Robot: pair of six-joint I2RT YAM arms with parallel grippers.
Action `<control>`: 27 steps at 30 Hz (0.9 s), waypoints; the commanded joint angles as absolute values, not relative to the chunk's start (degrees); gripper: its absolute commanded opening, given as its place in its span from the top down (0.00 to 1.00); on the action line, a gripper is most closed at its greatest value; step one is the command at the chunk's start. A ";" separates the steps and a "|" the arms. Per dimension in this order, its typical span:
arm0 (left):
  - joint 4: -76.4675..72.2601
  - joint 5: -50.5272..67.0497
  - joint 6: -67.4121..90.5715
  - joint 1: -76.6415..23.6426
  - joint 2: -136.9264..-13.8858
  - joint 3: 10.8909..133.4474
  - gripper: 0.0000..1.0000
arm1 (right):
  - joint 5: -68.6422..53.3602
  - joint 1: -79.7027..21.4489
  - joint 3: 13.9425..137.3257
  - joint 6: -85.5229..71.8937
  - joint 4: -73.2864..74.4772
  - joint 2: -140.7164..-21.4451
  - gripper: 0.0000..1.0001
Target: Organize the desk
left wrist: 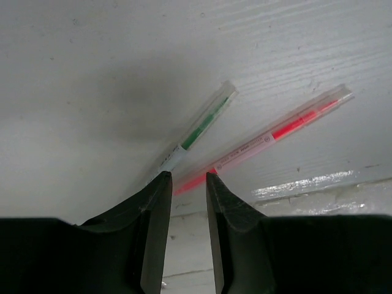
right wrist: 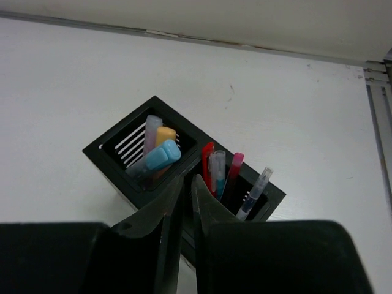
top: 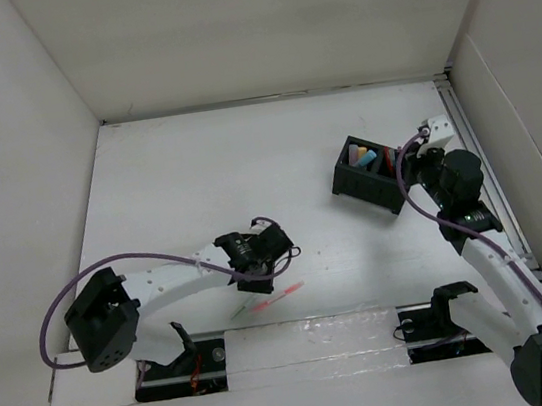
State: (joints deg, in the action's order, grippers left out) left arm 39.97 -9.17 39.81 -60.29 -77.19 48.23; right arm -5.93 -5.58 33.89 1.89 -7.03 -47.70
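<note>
The desk (top: 196,173) is lying flat and white under both arms, filling the floor between the white walls.

Two pens are lying on it close to the near edge, just in front of the left arm. One is a green pen (left wrist: 199,127) and one is a pink-red pen (left wrist: 275,131). Both are see-through. They are lying side by side and fanning apart at their far ends.

The left gripper (left wrist: 185,179) is pointing down at these two pens. Its two fingers are standing a little way apart. The near end of the pink-red pen is showing right in the gap between the tips. The fingers are not pinching it, just hanging over it.

One black organizer box (top: 355,186) is sitting on the right side of the desk, turned at a slant. Two of its pockets are showing. Three fat markers are leaning in the left pocket: a purple marker (right wrist: 152,128), a yellow marker (right wrist: 165,135) and a blue marker (right wrist: 160,158). Five thin pens are standing in the right pocket: a red-capped pen (right wrist: 207,156), a clear blue pen (right wrist: 218,173), a pink pen (right wrist: 234,165) and two clear pens (right wrist: 257,190).

The right gripper (right wrist: 188,179) is at the right end of this box. Its two fingers are pressing almost together, leaving only a thin slit. Nothing is showing in that slit.
</note>
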 commanded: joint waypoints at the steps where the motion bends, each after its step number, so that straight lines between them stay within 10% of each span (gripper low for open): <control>1: 37.80 -11.16 38.59 -59.33 -79.01 49.31 0.75 | -10.01 -6.32 34.19 2.02 -8.35 -46.58 0.84; 18: 33.93 -8.26 36.04 -59.24 -85.52 48.78 0.68 | -12.57 -7.38 34.89 2.55 -7.82 -46.32 0.84; 27: 32.35 -10.90 36.12 -58.72 -88.15 48.69 0.84 | -14.50 -7.38 34.98 1.06 -8.70 -46.32 0.84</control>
State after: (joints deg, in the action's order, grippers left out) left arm 32.64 -8.86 36.29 -58.87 -87.70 48.27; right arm -12.56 -6.87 33.71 1.72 -6.44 -46.61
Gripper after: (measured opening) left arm 0.168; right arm 0.161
